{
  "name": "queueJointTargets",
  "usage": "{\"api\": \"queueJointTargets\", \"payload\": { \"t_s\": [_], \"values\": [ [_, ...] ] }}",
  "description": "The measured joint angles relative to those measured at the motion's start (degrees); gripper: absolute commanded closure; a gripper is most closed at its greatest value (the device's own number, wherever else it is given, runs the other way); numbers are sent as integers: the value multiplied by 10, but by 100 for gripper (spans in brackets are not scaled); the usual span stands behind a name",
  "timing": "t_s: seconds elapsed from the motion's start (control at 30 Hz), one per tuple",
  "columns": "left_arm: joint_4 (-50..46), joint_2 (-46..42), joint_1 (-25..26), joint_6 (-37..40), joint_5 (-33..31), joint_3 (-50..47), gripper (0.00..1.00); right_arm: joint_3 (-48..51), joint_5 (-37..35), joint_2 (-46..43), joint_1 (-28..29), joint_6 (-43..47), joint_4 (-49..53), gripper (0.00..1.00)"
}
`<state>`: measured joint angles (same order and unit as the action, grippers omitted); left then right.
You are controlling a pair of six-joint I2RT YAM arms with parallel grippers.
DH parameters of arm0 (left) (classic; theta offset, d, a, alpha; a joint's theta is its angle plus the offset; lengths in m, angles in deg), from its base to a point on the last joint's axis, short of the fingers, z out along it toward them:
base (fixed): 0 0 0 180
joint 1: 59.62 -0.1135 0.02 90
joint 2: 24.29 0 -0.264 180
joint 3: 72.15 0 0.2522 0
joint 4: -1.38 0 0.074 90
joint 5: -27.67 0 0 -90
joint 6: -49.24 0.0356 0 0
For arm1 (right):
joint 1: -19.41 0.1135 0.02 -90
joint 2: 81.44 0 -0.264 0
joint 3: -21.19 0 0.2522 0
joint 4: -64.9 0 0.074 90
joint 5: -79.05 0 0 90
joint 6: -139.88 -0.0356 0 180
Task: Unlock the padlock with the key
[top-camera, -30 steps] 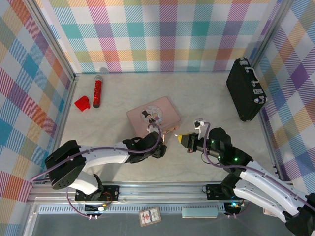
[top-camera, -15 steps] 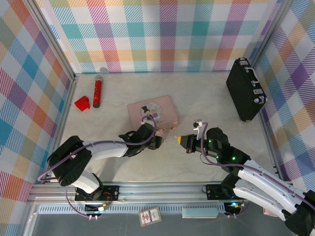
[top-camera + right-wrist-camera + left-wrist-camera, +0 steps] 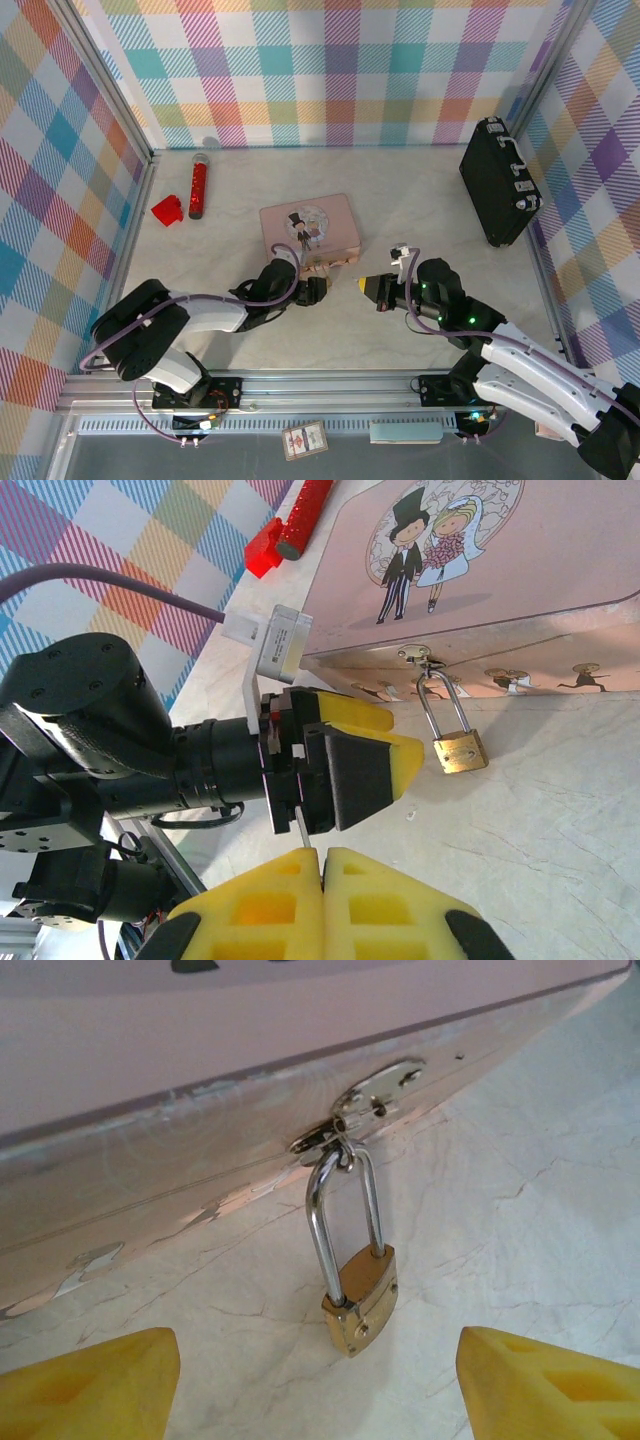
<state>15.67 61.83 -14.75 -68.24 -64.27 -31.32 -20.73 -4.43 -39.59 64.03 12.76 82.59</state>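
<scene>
The padlock (image 3: 360, 1298) hangs by its shackle from the hasp on the near wall of the pink tin (image 3: 310, 225), mid-tabletop (image 3: 420, 205), with its brass body low against the marble surface. The left end effector (image 3: 318, 1385) faces it with its yellow fingers spread, holding nothing. Just right of it, the right end effector (image 3: 322, 875) has its fingers pressed together, pinching the key (image 3: 301, 832), a thin silvery sliver poking out toward the left one.

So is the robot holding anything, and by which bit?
The right gripper is shut on the key, pinching one end; its thin tip pokes out. The left gripper is open, holding nothing.
</scene>
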Motion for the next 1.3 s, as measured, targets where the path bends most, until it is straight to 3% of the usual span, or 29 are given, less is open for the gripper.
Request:
{"api": "queueJointTargets", "payload": {
  "t_s": [0.23, 0.57, 1.03, 1.3],
  "values": [
    [82, 61, 5, -43, -1, -2, 34, 7, 1, 0, 0, -2, -9, 100],
    [125, 103, 11, -61, -21, 13, 49, 18, 1, -18, 0, -2, -13, 100],
    [126, 127, 23, -68, -10, 31, 82, 39, 6, -16, 0, -24, -28, 100],
    [120, 121, 24, -75, -11, 31, 88, 46, 8, -6, 0, -40, -44, 100]
  ]
}}
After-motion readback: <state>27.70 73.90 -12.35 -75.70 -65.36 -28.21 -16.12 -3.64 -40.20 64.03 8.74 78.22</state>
